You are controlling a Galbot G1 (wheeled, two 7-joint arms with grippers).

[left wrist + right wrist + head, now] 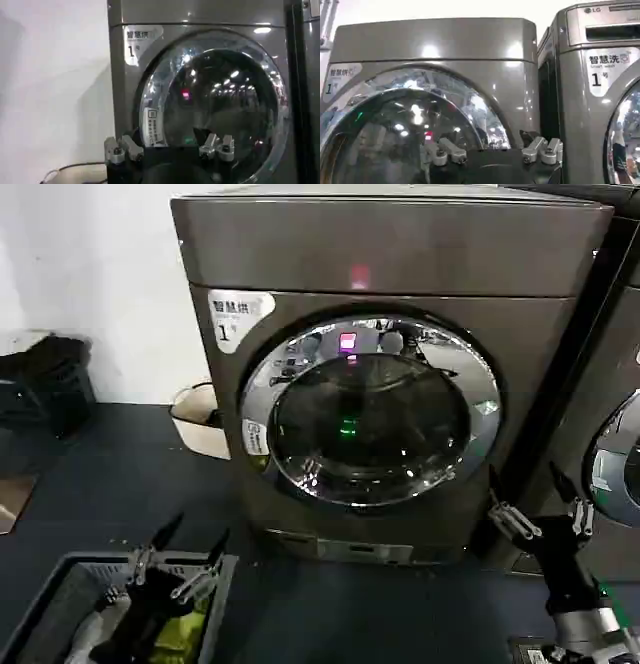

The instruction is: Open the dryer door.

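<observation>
Okay, from the head camera I see the dryer door [370,412] closed on the dryer [390,254], my left hand [180,549] and right hand [530,499] both spread, low. My right wrist camera catches the neighbouring machine [590,75], "LG", "smart wash".

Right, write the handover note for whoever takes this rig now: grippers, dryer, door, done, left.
Left gripper: open, holding nothing, low in front of the robot above a grey basket, short of the dryer.
Right gripper: open, holding nothing, raised near the dryer's lower right corner, between it and the neighbouring machine; not touching the door.
Dryer door: shut, chrome rim flush against the front, red light on above it.
Done: both arms face the dryer, nothing more.
Left: bring a gripper to the door's edge, catch it and swing the door open.
</observation>
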